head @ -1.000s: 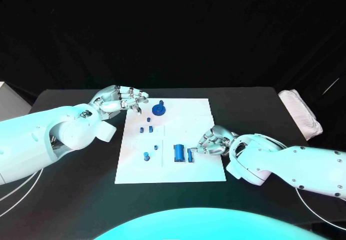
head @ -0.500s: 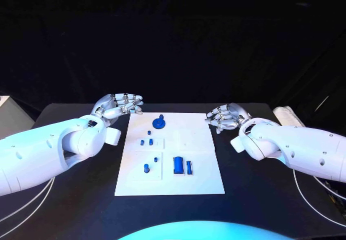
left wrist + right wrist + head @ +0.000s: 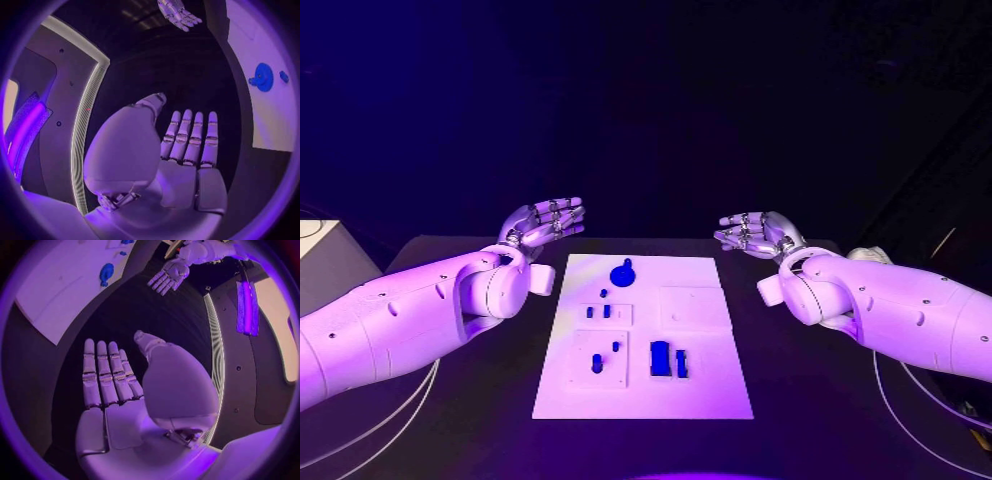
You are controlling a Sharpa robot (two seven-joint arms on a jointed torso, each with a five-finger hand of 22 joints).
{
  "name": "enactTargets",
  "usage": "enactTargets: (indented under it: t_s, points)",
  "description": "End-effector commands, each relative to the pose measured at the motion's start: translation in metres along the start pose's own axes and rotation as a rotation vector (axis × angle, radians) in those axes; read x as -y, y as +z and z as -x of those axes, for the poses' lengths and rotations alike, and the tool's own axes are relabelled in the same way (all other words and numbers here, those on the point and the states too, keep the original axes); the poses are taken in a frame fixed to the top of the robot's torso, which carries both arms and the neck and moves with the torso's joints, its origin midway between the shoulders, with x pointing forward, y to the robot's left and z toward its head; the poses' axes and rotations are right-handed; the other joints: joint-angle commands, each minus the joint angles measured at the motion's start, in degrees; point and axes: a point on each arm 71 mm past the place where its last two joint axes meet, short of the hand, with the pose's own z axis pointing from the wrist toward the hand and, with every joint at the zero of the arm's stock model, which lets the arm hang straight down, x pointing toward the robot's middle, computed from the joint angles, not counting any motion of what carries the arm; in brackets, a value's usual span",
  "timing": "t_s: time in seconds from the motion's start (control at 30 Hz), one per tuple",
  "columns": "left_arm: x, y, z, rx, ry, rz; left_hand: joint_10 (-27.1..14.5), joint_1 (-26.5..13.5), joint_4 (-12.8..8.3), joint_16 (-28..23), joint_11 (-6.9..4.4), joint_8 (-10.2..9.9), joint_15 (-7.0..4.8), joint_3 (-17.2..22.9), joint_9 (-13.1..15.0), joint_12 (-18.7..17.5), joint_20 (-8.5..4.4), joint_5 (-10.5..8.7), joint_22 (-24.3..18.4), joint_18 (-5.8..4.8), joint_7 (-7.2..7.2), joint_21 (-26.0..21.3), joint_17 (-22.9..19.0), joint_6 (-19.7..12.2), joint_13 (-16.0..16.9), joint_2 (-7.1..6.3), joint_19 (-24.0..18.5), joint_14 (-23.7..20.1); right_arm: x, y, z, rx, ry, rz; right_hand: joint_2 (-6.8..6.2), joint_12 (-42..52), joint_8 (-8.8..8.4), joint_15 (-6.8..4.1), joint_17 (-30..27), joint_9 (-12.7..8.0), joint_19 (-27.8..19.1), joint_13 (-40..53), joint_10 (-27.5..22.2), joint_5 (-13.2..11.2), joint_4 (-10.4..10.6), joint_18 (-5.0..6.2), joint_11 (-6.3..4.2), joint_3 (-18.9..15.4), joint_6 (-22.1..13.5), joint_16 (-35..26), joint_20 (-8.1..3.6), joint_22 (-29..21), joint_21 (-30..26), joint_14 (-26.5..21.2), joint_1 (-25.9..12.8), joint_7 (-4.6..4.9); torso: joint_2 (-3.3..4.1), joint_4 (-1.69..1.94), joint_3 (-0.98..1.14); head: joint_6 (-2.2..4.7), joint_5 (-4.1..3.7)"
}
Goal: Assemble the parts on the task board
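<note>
Two white arms reach in over a black table (image 3: 473, 410) as we look down from the head camera. Our left hand (image 3: 545, 220) is raised off the far left corner of the task board (image 3: 697, 375), fingers stretched out side by side, holding nothing. Our right hand (image 3: 757, 234) is raised off the far right corner, fingers loosely spread, also holding nothing. Neither hand touches the board.

The task board is a white plate lying flat in the middle of the table, between the two arms. Small blue parts sit on it. A round disc-shaped part (image 3: 622, 270) lies near the far edge. Just nearer than it is a tiny part (image 3: 603, 293), then a pair of small pegs (image 3: 597, 312) side by side on a raised square. Toward the near end stand a taller peg (image 3: 597, 363) and, to its right, a wide block (image 3: 659, 358) with a slim bar (image 3: 681, 362) just beside it.

From the left wrist camera, we see our left hand (image 3: 187, 150) with its palm open and its fingers (image 3: 195, 137) straight, side by side, gripping nothing. The white board (image 3: 262, 35) curves past it, carrying the round blue disc (image 3: 263, 76). The right hand (image 3: 178, 12) shows small, well apart.

From the right wrist camera, our right hand (image 3: 119, 390) is likewise flat, fingers (image 3: 100, 370) extended and empty. The board (image 3: 59, 285) with the blue disc (image 3: 106, 273) lies beyond, and the left hand (image 3: 167, 276) hangs open in the distance.
</note>
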Motion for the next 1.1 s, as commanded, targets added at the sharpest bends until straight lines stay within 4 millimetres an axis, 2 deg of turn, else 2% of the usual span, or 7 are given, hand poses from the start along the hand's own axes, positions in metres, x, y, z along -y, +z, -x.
enactTargets:
  t_s: [0.03,0.2,0.23,0.27,0.4,0.57,1.1]
  points:
    - [0.0,-0.001,-0.002,0.005,0.002,-0.003,-41.11,-25.88,-12.2,-11.25,-7.21,-8.15,-7.03,-16.29,-11.97,-4.05,-12.84,-12.96,-7.48,-6.91,-6.03,-6.12,-7.92,-36.03,-2.76,8.72,-30.71,-32.05,-0.001,-0.002,-0.002,0.01,0.012,0.002,9.34,-4.5,-10.64,-5.59,-17.91,-11.92,-42.92,-7.34,-54.07,-6.2,-8.77,-8.44,-7.12,-19.75,-38.23,-9.91,-10.38,-21.48,-2.82,-42.74,-23.85,-8.79,0.03,0.02,0.14,0.31,0.02]
    - [-0.001,-0.008,-0.013,0.028,0.003,-0.008,-41.11,-35.27,-12.2,-11.25,-7.21,-8.15,-7.03,-16.29,-11.97,-4.05,-12.84,-12.96,-7.48,-6.91,-6.03,-6.12,-7.92,-36.03,-2.76,8.72,-30.71,-32.05,-0.009,-0.01,-0.014,0.036,0.087,0.022,9.34,-4.5,-10.64,-5.59,-17.91,-11.92,-42.92,-7.34,-54.07,-6.2,-8.77,-8.44,-7.12,-19.75,-38.23,-9.91,-10.38,-21.48,-2.82,-42.74,-32.53,-8.79,-0.06,0.09,0.97,2.19,0.16]
    - [-0.002,-0.01,-0.018,0.039,0.004,-0.01,-41.11,-37.96,-12.2,-11.25,-7.21,-8.15,-7.03,-16.29,-11.97,-4.05,-12.84,-12.96,-7.48,-6.91,-6.03,-6.12,-7.92,-36.03,-2.76,8.72,-30.71,-32.05,-0.012,-0.014,-0.019,0.048,0.119,0.03,9.34,-4.5,-10.64,-5.59,-17.91,-11.92,-42.92,-7.34,-54.07,-6.2,-8.77,-8.44,-7.12,-19.75,-38.23,-9.91,-10.38,-21.48,-2.82,-42.74,-73.38,-8.79,-0.1,0.12,1.34,3.04,0.22]
    - [-0.002,-0.013,-0.021,0.046,0.004,-0.012,-41.11,-79.55,-12.2,-11.25,-7.21,-8.15,-7.03,-16.29,-11.97,-4.05,-12.84,-12.96,-7.48,-6.91,-6.03,-6.12,-7.92,-36.03,-2.76,8.72,-30.71,-32.05,-0.015,-0.016,-0.022,0.058,0.143,0.034,9.34,-4.5,-10.64,-5.59,-17.91,-11.92,-42.92,-7.34,-54.07,-6.2,-8.77,-8.44,-7.12,-19.75,-38.23,-9.91,-10.38,-21.48,-2.82,-42.74,-73.38,-8.79,-0.13,0.14,1.62,3.66,0.26]
    - [-0.003,-0.025,-0.039,0.086,0.009,-0.02,-41.11,-79.55,-12.2,-11.25,-7.21,-8.15,-7.03,-16.29,-11.97,-4.05,-12.84,-12.96,-7.48,-6.91,-6.03,-6.12,-7.92,-36.03,-2.76,8.72,-30.71,-32.05,-0.027,-0.031,-0.038,0.101,0.248,0.048,9.34,-4.5,-10.64,-5.59,-17.91,-11.92,-42.92,-7.34,-54.07,-6.2,-8.77,-8.44,-7.12,-19.75,-38.23,-9.91,-10.38,-21.48,-2.82,-42.74,-73.38,-8.79,-0.23,0.23,2.63,5.97,0.43]
    - [-0.002,-0.042,-0.06,0.135,0.017,-0.029,-41.11,-79.55,-12.2,-11.25,-7.21,-8.15,-7.03,-16.29,-11.97,-4.05,-12.84,-12.96,-7.48,-6.91,-6.03,-6.12,-7.92,-36.03,-2.76,8.72,-30.71,-32.05,-0.04,-0.046,-0.051,0.142,0.338,0.049,9.34,-4.5,-10.64,-5.59,-17.91,-11.92,-42.92,-7.34,-54.07,-6.2,-8.77,-8.44,-7.12,-19.75,-38.23,-9.91,-10.38,-21.48,-2.82,-42.74,-73.38,-8.79,-0.31,0.29,3.33,7.57,0.54]
    - [0.0,-0.054,-0.073,0.166,0.024,-0.034,-41.11,-79.55,-12.2,-11.25,-7.21,-8.15,-7.03,-16.29,-11.97,-4.05,-12.84,-12.96,-7.48,-6.91,-6.03,-6.12,-7.92,-36.03,-2.76,8.72,-30.71,-32.05,-0.044,-0.051,-0.055,0.156,0.366,0.047,9.34,-4.5,-10.64,-5.59,-17.91,-11.92,-42.92,-7.34,-54.07,-6.2,-8.77,-8.44,-7.12,-19.75,-38.23,-9.91,-10.38,-21.48,-2.82,-42.74,-73.38,-8.79,-0.31,0.29,3.39,7.69,0.55]
